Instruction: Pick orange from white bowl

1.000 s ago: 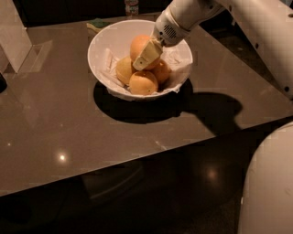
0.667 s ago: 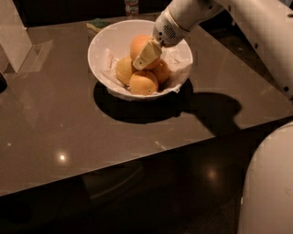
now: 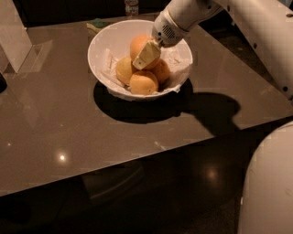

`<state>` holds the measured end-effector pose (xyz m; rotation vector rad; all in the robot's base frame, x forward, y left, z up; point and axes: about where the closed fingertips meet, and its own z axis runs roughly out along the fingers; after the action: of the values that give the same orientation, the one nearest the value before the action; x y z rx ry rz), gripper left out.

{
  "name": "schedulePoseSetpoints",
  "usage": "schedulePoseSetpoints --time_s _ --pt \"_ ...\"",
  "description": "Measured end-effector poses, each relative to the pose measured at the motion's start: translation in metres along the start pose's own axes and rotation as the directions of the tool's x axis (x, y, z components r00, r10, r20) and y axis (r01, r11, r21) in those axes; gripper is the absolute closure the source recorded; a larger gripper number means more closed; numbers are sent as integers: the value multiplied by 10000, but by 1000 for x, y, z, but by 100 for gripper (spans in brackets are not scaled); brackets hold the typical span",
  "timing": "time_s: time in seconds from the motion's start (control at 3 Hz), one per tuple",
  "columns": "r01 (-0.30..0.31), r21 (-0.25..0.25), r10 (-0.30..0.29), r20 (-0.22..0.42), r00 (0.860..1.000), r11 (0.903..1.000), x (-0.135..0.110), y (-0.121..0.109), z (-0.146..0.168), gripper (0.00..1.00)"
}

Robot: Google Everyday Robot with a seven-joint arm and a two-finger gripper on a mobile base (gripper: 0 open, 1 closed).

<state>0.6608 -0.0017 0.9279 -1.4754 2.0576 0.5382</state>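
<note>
The white bowl [image 3: 103, 43] with crinkled white lining stands at the back middle of the brown table. It holds several oranges. The biggest orange [image 3: 138, 45] lies on top of the pile, with smaller ones to its left [image 3: 123, 69], front [image 3: 143, 82] and right [image 3: 162, 71]. My gripper [image 3: 146, 55] reaches down into the bowl from the upper right. It rests against the right side of the top orange, and its cream-coloured tip covers part of the fruit.
A white boxy object [image 3: 13, 36] stands at the table's left rear. A small bottle [image 3: 131, 6] and a green item [image 3: 98, 23] lie behind the bowl. The table's front edge [image 3: 137, 160] runs across the middle. My white body [image 3: 270, 183] fills the lower right.
</note>
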Motion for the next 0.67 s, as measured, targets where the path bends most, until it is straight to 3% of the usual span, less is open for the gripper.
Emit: schedulePoseSetpoints --time_s 0.67 --pt "937 1045 -1027 848 9911 9901 -13 26 -45 100"
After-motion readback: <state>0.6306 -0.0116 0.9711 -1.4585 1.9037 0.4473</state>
